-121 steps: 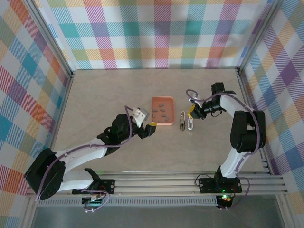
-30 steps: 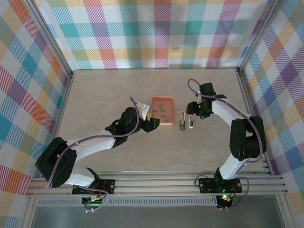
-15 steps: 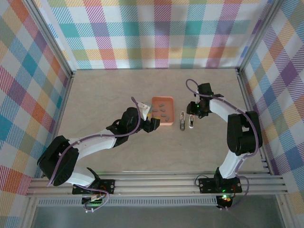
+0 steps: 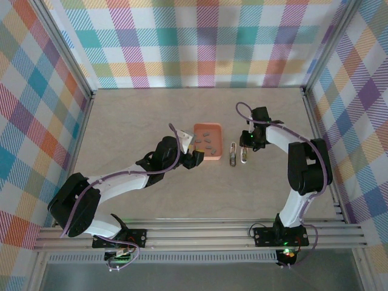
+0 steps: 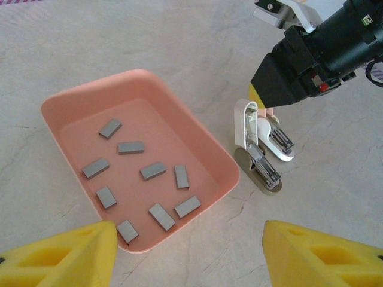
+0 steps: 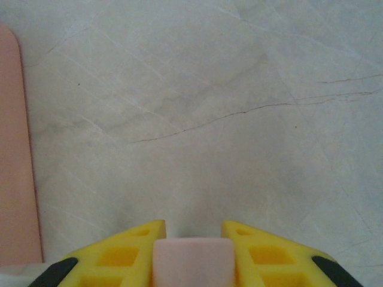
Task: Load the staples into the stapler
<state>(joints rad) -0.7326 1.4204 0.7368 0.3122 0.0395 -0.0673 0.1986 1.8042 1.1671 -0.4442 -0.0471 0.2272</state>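
- Orange tray (image 4: 207, 130) sits mid-table (image 4: 151, 115); everything below is placed relative to it.
- The staples (image 5: 152, 171): nine short grey strips, loose and flat on the tray floor, all inside the rim and scattered at mixed angles. None lie outside the tray.
- The stapler (image 5: 260, 149): on the table just beside the tray's right long side, apart from the rim. It is hinged open: the pale arm stands up at the far end and the grey metal parts splay out flat towards the near end.
- Right gripper (image 4: 245, 144): on the side of the stapler away from the tray, down at its far end. In the right wrist view the yellow fingers (image 6: 136, 254) are closed in on a pinkish block of the stapler (image 6: 191, 263), touching it on both sides. It reads as a grip on the stapler.
- Left gripper (image 4: 193, 157): at the tray's near-left corner. Its jaws are wide apart with nothing between them. In the left wrist view its yellow fingers (image 5: 66, 257) frame the tray's near end.
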